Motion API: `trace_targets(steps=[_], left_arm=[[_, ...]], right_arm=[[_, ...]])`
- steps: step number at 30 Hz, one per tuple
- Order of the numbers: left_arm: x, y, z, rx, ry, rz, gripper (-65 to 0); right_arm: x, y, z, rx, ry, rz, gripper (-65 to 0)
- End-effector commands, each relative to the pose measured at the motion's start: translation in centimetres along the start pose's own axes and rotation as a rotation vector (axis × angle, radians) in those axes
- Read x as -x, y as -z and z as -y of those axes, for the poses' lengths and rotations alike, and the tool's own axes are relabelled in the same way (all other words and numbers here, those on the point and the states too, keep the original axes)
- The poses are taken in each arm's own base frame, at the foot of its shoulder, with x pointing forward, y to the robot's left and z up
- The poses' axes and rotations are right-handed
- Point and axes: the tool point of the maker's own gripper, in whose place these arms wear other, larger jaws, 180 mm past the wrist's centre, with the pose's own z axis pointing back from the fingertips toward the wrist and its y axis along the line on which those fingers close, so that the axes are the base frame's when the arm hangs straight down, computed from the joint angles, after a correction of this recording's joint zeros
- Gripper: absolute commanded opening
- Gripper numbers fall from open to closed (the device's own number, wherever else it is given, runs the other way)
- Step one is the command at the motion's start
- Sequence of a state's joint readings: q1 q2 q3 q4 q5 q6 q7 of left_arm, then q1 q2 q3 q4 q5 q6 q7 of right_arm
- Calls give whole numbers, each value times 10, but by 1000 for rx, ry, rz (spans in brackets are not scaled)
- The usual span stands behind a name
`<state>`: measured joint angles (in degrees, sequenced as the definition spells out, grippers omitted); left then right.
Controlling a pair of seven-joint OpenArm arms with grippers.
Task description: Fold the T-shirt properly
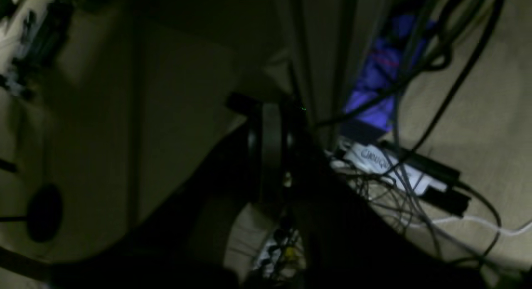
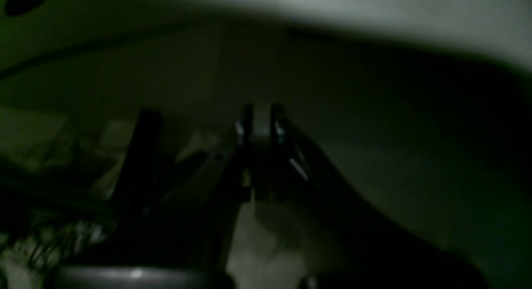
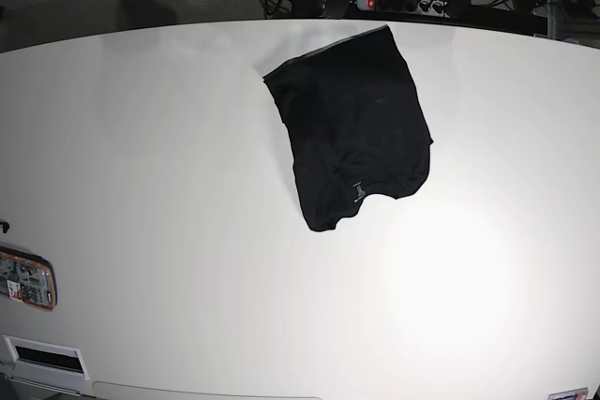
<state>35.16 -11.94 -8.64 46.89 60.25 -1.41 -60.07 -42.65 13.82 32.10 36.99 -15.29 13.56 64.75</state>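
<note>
You've got the plain black soft-fabric T-shirt [image 3: 352, 128] lying flat on the white round-edged tabletop [image 3: 150, 166], in the far middle, its top edge close to the table's back rim. It reads as already doubled over: a compact, roughly rectangular slab, slightly skewed, with a small pale tag [image 3: 356, 187] showing near the notched lower edge. That shape suggests the fold is partly done or finished, but the outline is uneven at the lower left, so I'd judge it wants a tidy-up or one more fold. Both arms show at the top edge of the base view, but nothing is touching the shirt. The left wrist view is dark and blurred: the left gripper [image 1: 270, 127] looks down past the table edge at a tangle of black cables [image 1: 415, 176] and a blue object [image 1: 378, 85] on the floor, which fits an arm raised and moving, off the work area. Its jaws look pressed together on nothing, though the blur keeps that tentative. The right gripper [image 2: 259, 127] is equally murky; its jaws are together. Expect a long reach to that far placement, and thin layers that slide if pinched shallow.
</note>
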Motion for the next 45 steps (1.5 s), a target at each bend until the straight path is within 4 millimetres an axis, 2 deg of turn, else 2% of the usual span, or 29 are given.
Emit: trace_targets(steps=[1, 2, 3, 7, 10, 14, 16, 18, 20, 22, 24, 26, 27, 28, 31, 32, 40, 45], left_arm=[[3, 0, 2, 2, -18, 6, -650], [9, 2, 6, 14, -44, -10, -650], [16, 2, 13, 30, -73, -28, -650], [50, 3, 44, 119, -178, -171, -650], [75, 0, 65, 205, -228, -304, -650], [111, -6, 61, 269, -219, -504, -650], [138, -13, 49, 276, -194, -682, -650], [156, -22, 39, 275, -167, -818, -650], [162, -23, 40, 282, -156, -930, -650], [168, -23, 28, 267, -133, -1001, -650], [168, -23, 28, 265, -128, -1059, -650], [168, -19, 21, 256, -124, -1089, -650], [167, -15, 17, 250, -121, -1094, -650], [166, -13, 15, 247, -122, -1091, -650], [162, -8, 19, 252, -123, -1080, -650], [161, -6, 20, 254, -122, -1077, -650], [163, -8, 17, 252, -117, -1080, -650], [162, -2, 9, 243, -106, -1071, -650]], right_arm=[[10, -20, 7, 23, 5, -42, -650], [21, -23, 4, 36, 28, -75, -650], [29, -17, -2, 42, 53, -90, -650], [57, 31, -40, 11, 161, -146, -650], [80, 27, -66, -39, 205, -259, -650], [84, 43, -88, -138, 192, -297, -650], [102, 42, -110, -204, 187, -412, -650], [127, 28, -133, -260, 181, -571, -650], [160, -3, -151, -328, 149, -817, -650], [184, -39, -160, -385, 104, -1043, -650], [201, -78, -156, -433, 35, -1274, -650], [208, -104, -150, -459, -17, -1426, -650], [208, -103, -147, -465, -37, -1465, -650], [207, -94, -147, -468, -49, -1470, -650], [195, -28, -152, -461, -68, -1367, -650], [194, -22, -152, -458, -68, -1356, -650], [193, -20, -149, -453, -70, -1359, -650], [193, -20, -150, -455, -70, -1358, -650]])
